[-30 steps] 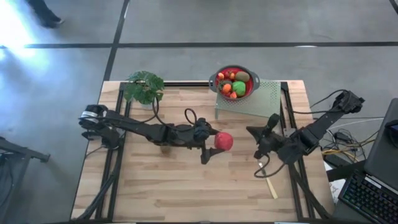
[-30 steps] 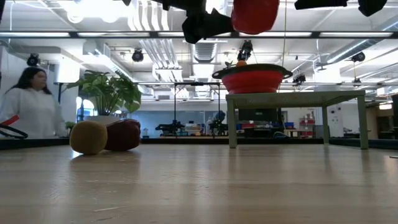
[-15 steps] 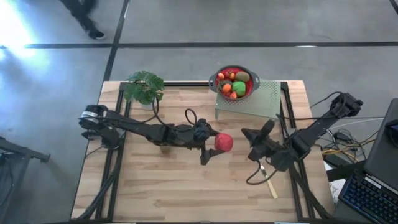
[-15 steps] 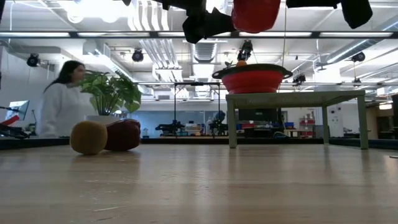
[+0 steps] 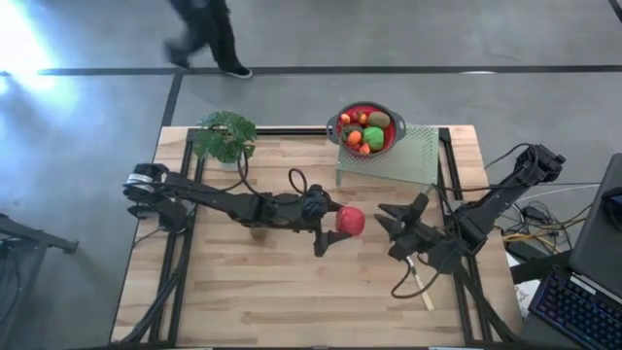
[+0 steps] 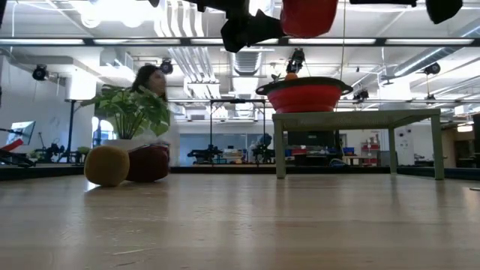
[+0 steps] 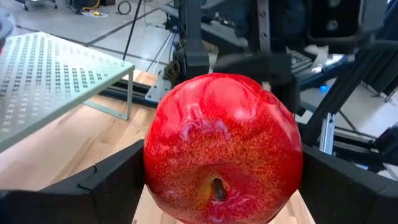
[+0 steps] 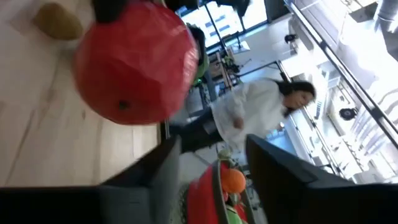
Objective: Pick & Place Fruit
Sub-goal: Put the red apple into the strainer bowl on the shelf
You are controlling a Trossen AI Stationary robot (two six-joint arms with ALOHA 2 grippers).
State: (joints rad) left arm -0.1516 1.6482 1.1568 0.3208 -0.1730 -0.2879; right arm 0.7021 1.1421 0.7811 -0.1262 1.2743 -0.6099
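1. We have the left hand [image 5: 335, 226] over the middle of the bench [image 5: 243, 301], its fingers clamped on either side of the big red fruit [image 5: 350, 221]. In the left wrist view that fruit [image 7: 222, 148] fills the gap between the two dark fingers, and the low view shows it held well up off the wood.

2. The right hand [image 5: 389, 220] sits just beside the fruit on its right, fingers pointed at it. Its own wrist view shows the fingers [image 8: 152, 171] parted with nothing between them, and the red fruit [image 8: 135, 62] right ahead.

3. Here is the relation that counts: the colander [image 5: 367, 128] with the other fruits in it stands on the perforated rack [image 5: 403, 160], toward the far edge of the bench from the held fruit and a touch to the right. The left hand already has the fruit, so we judge it the better placed to carry it; the right hand is near enough for a handover, and we cannot tell which is meant.

4. The fruit is round, so no long axis to line up.

5. Two more fruits, a brown one [image 6: 106, 166] and a dark red one [image 6: 151, 162], lie touching on the bench near the plant [image 5: 224, 135].
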